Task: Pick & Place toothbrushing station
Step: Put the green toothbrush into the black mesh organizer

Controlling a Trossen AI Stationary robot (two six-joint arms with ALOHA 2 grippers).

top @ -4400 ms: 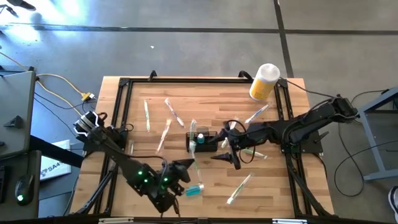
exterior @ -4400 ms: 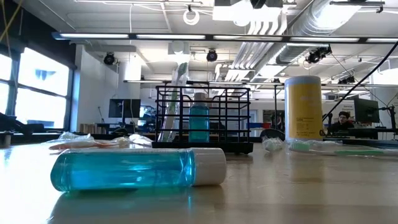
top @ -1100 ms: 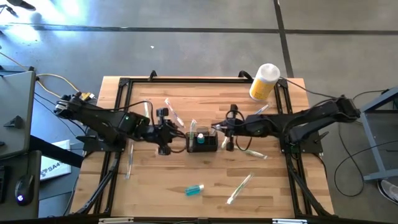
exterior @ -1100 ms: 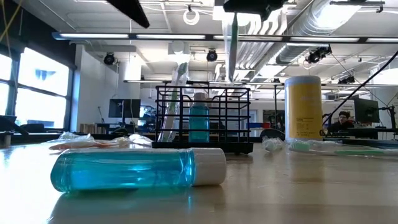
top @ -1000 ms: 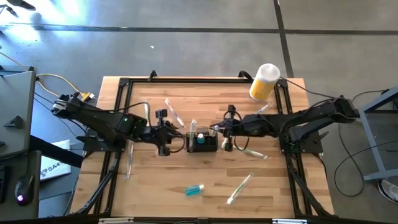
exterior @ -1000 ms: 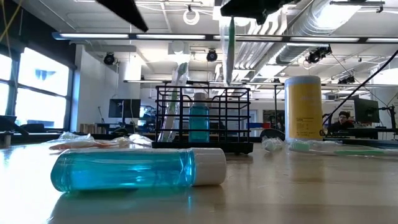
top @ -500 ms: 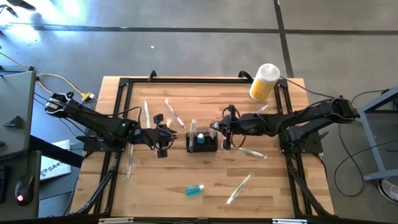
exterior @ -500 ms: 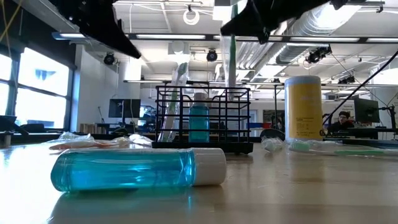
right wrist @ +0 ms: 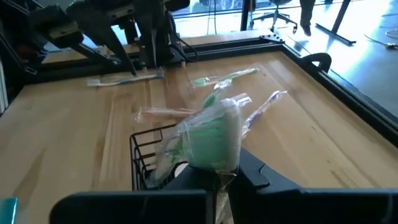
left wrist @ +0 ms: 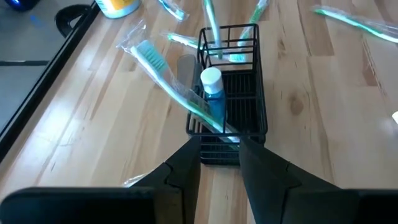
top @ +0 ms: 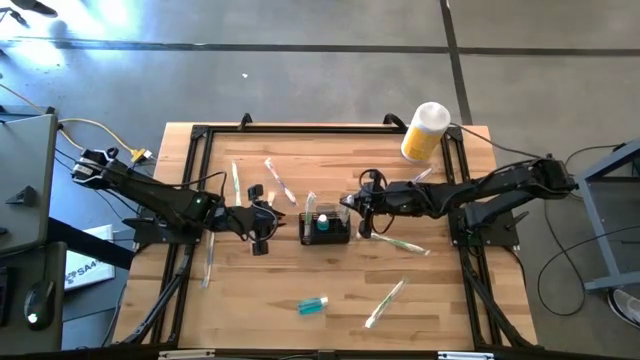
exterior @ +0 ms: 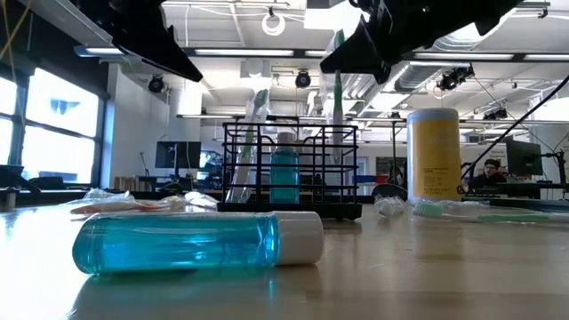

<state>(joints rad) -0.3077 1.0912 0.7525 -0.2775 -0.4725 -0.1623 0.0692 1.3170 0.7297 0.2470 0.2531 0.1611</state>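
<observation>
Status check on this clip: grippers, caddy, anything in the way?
Right gripper over the black wire caddy, jaws shut on a wrapped toothbrush. Left gripper beside the caddy, open. Caddy holds a blue bottle. Nothing blocking.

I see left arm stretched high toward centre, left gripper (top: 262, 217) with jaws parted, holding nothing. Right arm reaches in from opposite side, right gripper (top: 352, 208) jaws clamped on wrapped toothbrush (right wrist: 214, 134).
</observation>
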